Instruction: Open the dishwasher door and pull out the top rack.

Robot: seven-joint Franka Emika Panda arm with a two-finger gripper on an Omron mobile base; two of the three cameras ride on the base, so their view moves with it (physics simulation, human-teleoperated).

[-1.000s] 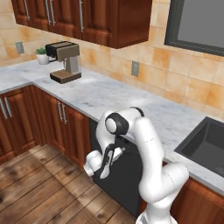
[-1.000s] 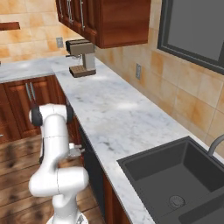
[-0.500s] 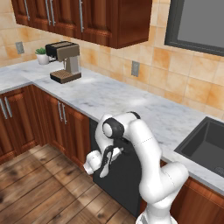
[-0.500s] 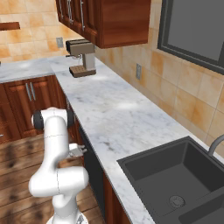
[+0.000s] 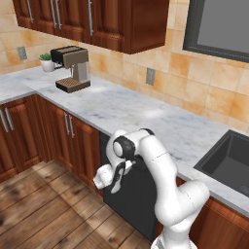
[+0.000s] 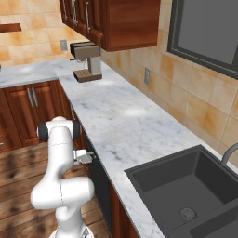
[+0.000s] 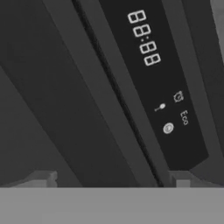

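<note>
Dark finger tips of the two-finger gripper (image 7: pixel 111 181) stand spread wide, gripping nothing, right up against the matte-black dishwasher door (image 7: pixel 65 109). Directly ahead of them runs its long black bar handle (image 7: pixel 122 96) — not yet grasped. Just beyond lies the thin control strip (image 7: pixel 159 74) with its pale digits. The door looks fully closed under the grey marble counter (image 5: pixel 146 112), so both steps remain — the top rack is hidden behind it.
</note>
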